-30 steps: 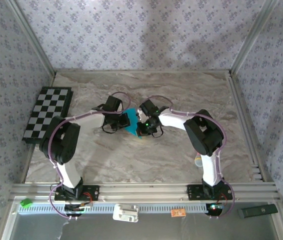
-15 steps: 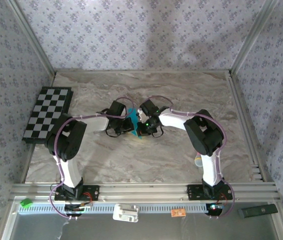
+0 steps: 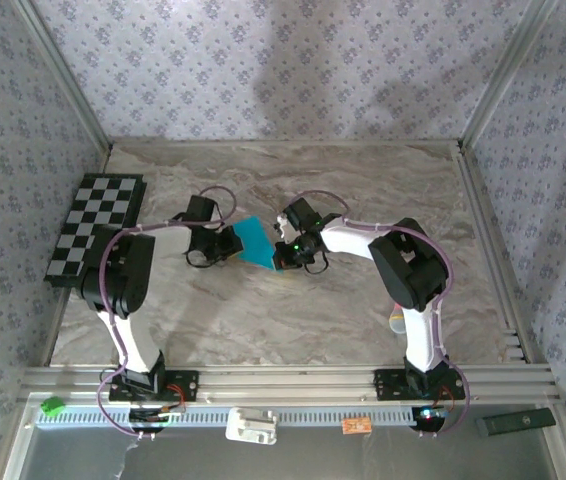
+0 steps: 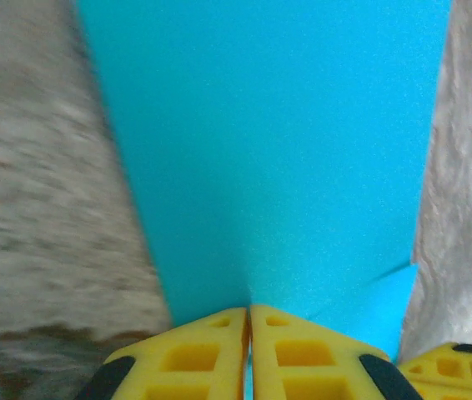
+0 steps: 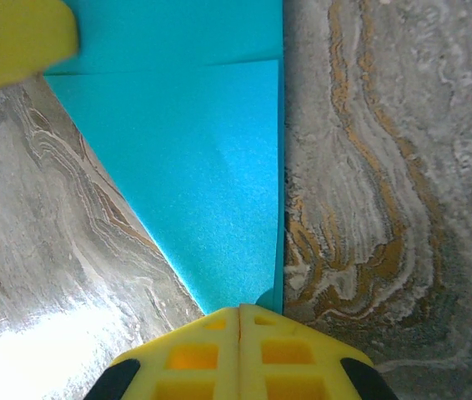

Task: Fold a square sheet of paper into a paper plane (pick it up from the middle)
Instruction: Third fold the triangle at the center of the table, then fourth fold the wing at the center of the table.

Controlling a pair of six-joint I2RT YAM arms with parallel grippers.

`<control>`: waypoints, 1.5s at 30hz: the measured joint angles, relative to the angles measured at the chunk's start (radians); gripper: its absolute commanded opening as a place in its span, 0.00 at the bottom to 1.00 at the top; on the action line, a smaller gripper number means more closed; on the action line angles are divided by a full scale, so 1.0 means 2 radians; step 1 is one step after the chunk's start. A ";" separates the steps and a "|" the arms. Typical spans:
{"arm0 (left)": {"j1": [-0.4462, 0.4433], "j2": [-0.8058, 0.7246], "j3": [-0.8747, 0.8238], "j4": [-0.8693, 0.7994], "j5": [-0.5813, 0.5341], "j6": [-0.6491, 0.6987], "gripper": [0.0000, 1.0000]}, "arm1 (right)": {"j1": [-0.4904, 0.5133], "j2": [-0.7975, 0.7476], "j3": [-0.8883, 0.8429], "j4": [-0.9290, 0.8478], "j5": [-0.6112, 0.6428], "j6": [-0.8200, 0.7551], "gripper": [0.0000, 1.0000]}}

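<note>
1. the left gripper (image 4: pixel 248 315) slides over the folded teal sheet of paper (image 4: pixel 269 150), pads slightly apart.
2. the right gripper (image 5: pixel 240 312) clamps the sheet's pointed corner at its fingertips.
3. the sheet stretches between the two tools, over the marble table (image 3: pixel 363 300).

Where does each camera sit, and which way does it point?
Top: above and behind the arms, looking down on the table; both arms show.
Left wrist: on the left arm, looking past the left gripper at the paper it slides over.
Right wrist: likewise, past the right gripper.
Shared: all three see the paper.
</note>
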 measured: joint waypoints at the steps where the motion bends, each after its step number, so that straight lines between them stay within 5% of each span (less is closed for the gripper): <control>1: 0.003 -0.005 0.001 -0.007 -0.010 0.004 0.13 | 0.000 0.000 0.000 0.000 -0.001 0.000 0.04; 17: -0.001 -0.172 -0.083 -0.016 -0.058 -0.121 0.52 | 0.001 -0.022 0.039 -0.028 0.006 0.027 0.23; 29: -0.038 -0.126 -0.099 0.041 -0.035 -0.211 0.42 | 0.000 0.028 0.094 -0.036 0.038 0.024 0.20; 45: -0.038 -0.075 -0.098 0.088 -0.006 -0.226 0.36 | -0.004 0.046 0.094 -0.041 0.046 0.025 0.17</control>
